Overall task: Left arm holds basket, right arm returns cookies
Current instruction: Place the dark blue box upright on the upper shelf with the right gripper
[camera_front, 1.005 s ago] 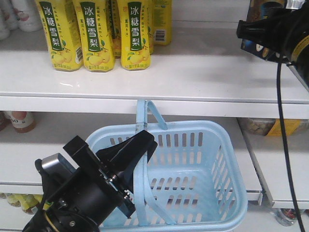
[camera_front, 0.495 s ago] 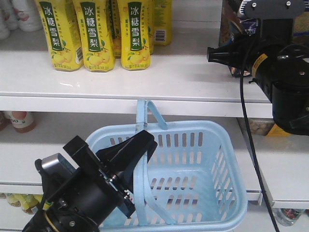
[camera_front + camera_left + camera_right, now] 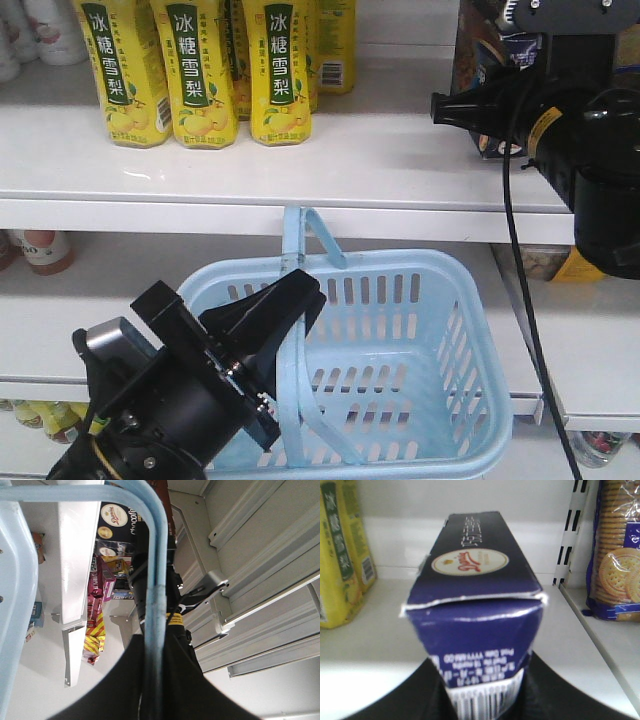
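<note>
The light blue basket hangs in front of the lower shelf, and nothing shows inside it. My left gripper is shut on one of the basket's thin handles, which runs straight up between the jaws in the left wrist view. My right gripper is shut on the navy cookie box at the right end of the upper shelf. In the right wrist view the cookie box points toward the back wall, barcode end between the jaws. I cannot tell whether it touches the shelf.
Yellow drink cartons stand at the upper shelf's left; one is left of the box. A round-biscuit pack sits beyond a slotted upright. The white shelf edge is above the basket. More goods fill the lower shelves.
My right arm has carried the cookie box leftward from the frame's right edge to over the upper shelf, then held nearly still. The left arm and basket have not moved.
</note>
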Available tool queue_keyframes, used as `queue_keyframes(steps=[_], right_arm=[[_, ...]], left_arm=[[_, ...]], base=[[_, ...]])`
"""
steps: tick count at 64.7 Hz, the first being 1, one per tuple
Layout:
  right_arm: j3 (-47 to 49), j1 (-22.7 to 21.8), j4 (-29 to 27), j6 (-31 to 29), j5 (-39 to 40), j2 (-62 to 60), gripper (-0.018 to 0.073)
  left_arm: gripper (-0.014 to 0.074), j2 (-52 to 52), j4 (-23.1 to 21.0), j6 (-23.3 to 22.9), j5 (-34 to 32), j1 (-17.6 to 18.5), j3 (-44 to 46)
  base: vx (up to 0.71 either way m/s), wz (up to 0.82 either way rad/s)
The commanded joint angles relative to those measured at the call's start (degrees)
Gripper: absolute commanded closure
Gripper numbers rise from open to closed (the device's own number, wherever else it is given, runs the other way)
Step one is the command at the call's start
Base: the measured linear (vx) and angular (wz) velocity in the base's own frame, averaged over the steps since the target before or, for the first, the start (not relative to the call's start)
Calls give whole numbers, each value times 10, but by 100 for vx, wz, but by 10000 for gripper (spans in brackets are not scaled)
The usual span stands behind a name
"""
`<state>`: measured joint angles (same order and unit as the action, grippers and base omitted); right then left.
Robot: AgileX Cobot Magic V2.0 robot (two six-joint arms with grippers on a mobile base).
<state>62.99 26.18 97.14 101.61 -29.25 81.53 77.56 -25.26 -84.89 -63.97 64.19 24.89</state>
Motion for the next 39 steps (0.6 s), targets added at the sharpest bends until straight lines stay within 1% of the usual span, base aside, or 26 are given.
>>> queue_keyframes(steps=[1,11,17,20,26,39], right_arm=[[18,-4,51,0,-5,-35,379],[18,-4,49,0,5,-50,204],[18,-4,46,0,6,-60,119],[18,-4,46,0,7,-66,91],[16,-4,46,0,13,-75,58],[16,-4,18,-16,49,-98,55]], left_arm=[[599,-19,17,-2,-129,2,15],[599,-19,17,-2,-129,2,15],[599,-19,17,-2,-129,2,15],[599,-19,17,-2,-129,2,15],[599,-19,17,-2,-129,2,15],[599,-19,17,-2,-129,2,15]], base=[[0,0],[0,0],[0,0],[0,0],[0,0],[0,0]])
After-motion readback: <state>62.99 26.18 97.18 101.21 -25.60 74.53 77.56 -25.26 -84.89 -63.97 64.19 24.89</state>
